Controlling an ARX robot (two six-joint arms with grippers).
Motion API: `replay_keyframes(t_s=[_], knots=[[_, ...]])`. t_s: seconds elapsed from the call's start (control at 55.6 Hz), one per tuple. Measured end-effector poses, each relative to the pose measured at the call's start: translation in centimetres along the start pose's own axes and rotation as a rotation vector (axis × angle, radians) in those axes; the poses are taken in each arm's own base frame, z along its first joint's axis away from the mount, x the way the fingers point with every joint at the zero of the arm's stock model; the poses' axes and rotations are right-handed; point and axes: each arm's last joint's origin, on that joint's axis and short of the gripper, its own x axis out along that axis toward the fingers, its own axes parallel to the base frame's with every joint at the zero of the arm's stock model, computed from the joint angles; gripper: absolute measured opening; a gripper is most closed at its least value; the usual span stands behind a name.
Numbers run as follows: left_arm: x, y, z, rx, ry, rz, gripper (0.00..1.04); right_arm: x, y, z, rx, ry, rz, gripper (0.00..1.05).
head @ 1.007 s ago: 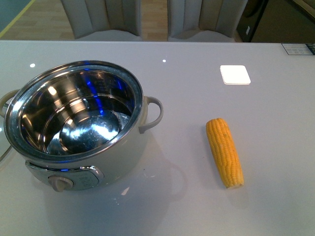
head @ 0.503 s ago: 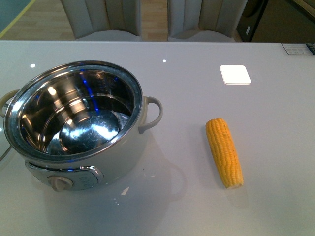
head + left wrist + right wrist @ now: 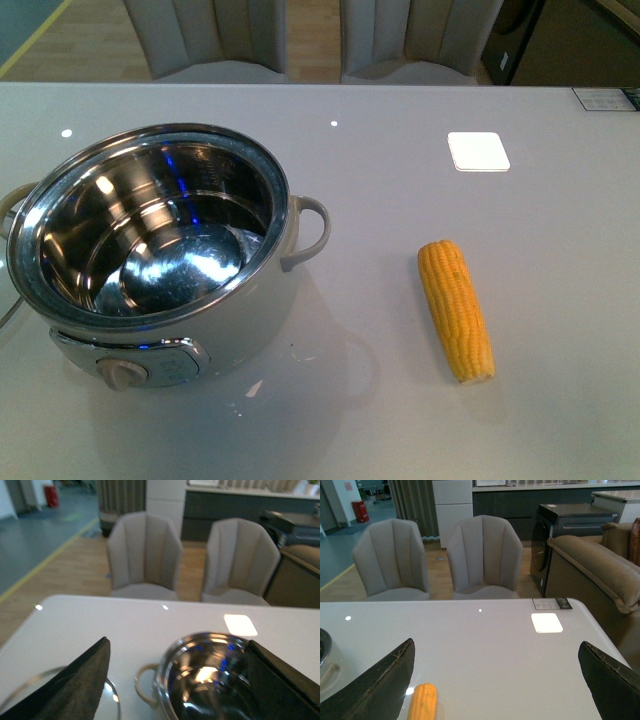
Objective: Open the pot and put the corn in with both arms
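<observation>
Already the pot (image 3: pixel 250 330) stands uncovered on the surface (image 3: pixel 400 150), with the corn (image 3: pixel 456 310) well apart to its right. Both the left claw (image 3: pixel 176 641) and right claw (image 3: pixel 496 642) gape, empty. Next, I judge, the right claw must descend and grasp the corn.

We find change only inside the pot (image 3: pixel 250 330), where the blue glints (image 3: pixel 186 166) on the far wall of its steel bowl (image 3: pixel 180 265) shift. A second ago a strong blue streak stands there with a second blue patch to its right, close under the rim. Half a second ago both fade, and a thin streak shows lower down. Now that right-hand patch is gone, and a short streak sits above the thin one. The rim beside the loop handle (image 3: pixel 322 215) seems a shade further left, too slightly for us to be sure.
</observation>
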Motion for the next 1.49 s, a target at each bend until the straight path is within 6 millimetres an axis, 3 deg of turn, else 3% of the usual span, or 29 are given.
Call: replay_keyframes(t_s=[0.45, 1.493], knots=[[-1.4, -2.3, -0.1, 0.015, -0.028, 0.051, 0.03, 0.0, 0.0, 0.0, 0.0, -0.001, -0.001, 0.96], [-3.9, -2.6, -0.4, 0.019, -0.025, 0.051, 0.04, 0.0, 0.0, 0.0, 0.0, -0.001, -0.001, 0.96]])
